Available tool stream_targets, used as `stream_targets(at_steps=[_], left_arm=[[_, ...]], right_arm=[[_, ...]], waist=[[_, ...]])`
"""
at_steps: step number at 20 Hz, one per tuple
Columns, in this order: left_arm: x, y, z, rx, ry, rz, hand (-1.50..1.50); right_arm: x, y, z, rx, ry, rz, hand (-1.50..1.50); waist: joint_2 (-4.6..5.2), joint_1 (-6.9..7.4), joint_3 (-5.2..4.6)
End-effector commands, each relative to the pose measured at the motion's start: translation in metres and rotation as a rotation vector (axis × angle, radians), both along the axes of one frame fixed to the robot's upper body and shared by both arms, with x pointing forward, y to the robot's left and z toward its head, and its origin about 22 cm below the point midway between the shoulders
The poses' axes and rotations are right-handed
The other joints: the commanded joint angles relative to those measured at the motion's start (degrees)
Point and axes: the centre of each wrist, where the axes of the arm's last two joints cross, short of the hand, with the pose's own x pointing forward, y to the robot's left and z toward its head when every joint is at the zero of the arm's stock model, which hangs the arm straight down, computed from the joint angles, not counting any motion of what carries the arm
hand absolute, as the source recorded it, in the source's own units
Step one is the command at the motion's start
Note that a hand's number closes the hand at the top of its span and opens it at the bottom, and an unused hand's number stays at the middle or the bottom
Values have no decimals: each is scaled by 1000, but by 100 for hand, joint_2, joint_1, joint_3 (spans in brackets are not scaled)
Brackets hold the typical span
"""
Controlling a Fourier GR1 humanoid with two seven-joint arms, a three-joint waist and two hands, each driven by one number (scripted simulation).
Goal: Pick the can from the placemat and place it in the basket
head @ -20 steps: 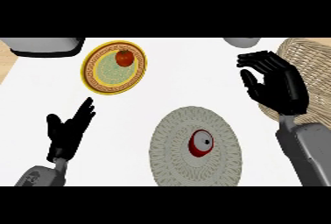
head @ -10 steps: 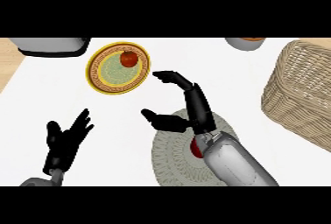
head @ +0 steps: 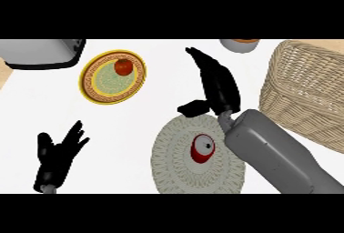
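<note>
A red can (head: 200, 149) lies on the round grey woven placemat (head: 176, 168) at the lower middle of the head view. My right hand (head: 216, 84) hovers just beyond the mat's far edge, fingers straight and pointing away, thumb out to the left; it holds nothing. Its grey forearm (head: 274, 154) crosses the mat's right side, right beside the can. The wicker basket (head: 306, 95) stands at the right edge. My left hand (head: 59, 154) rests open at the lower left, fingers up.
A yellow-rimmed plate (head: 101, 88) with a red fruit (head: 122, 67) on it sits at the upper left. A grey appliance (head: 40, 52) fills the top left corner. A small bowl (head: 240, 44) shows at the top edge, left of the basket.
My right hand swung from beside the basket leftward to above the placemat, then edged right and forward. The view shifted, so more of the basket now shows. The can has stayed on the mat.
</note>
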Motion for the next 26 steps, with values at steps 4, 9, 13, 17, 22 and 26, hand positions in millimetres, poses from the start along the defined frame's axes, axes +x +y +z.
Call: stream_targets(at_steps=[4,9,13,17,22,26], left_arm=[[-26,3,-15,9,128,41,0],[-37,8,-20,5,127,46,0],[-28,16,-13,6,120,59,0],[-38,15,-17,8,120,48,0],[-16,12,-6,5,118,35,0],[-24,3,-1,2,103,35,0]], right_arm=[[-12,6,87,-319,114,-68,-150],[-28,-1,126,-441,341,-2,-150],[-41,-5,152,-503,432,23,-150],[-53,-28,173,-528,450,12,-150],[-75,-16,175,-482,470,22,-150],[-88,-32,167,-440,496,8,-150]], waist=[[8,-98,-15],[58,-105,-8],[97,-102,-5],[105,-99,-4],[165,-13,-2],[162,52,10]])
